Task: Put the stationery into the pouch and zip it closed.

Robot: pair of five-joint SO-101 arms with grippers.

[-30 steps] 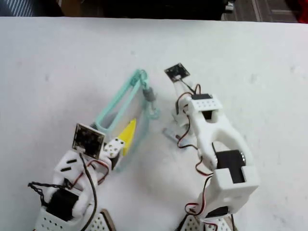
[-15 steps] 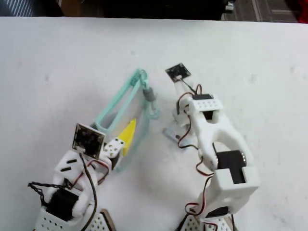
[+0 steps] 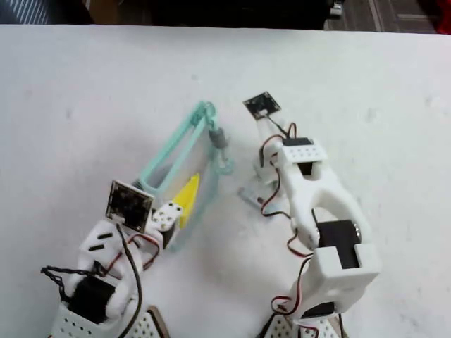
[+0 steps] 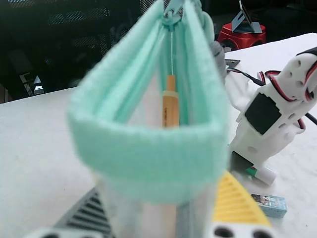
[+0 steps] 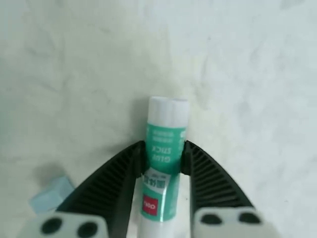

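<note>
1 orange pen already lies inside the pouch, straight ahead of the left gripper, so the task is only partly done, in my judgement. 2 items remain outside, and the zipping has not begun, because the mouth of the pouch gapes wide open. The left arm lies low over the table and reaches forward. Its grey and yellow fingers seem to be clenched on the near end of the pouch, which sits between them, so this arm appears to steady the pouch and keep it open. A small eraser lies flat on the table just beside the fingers of the right gripper, apart from them, on the side toward the pouch. The right arm is bent over with its wrist pointing down at the table, near the far end of the pouch. Its 2 black fingers press on both sides of the glue stick, grasping it around the middle, and the white cap sticks out beyond the fingertips. I cannot tell whether the glue stick rests on the table or is a little raised.
</note>
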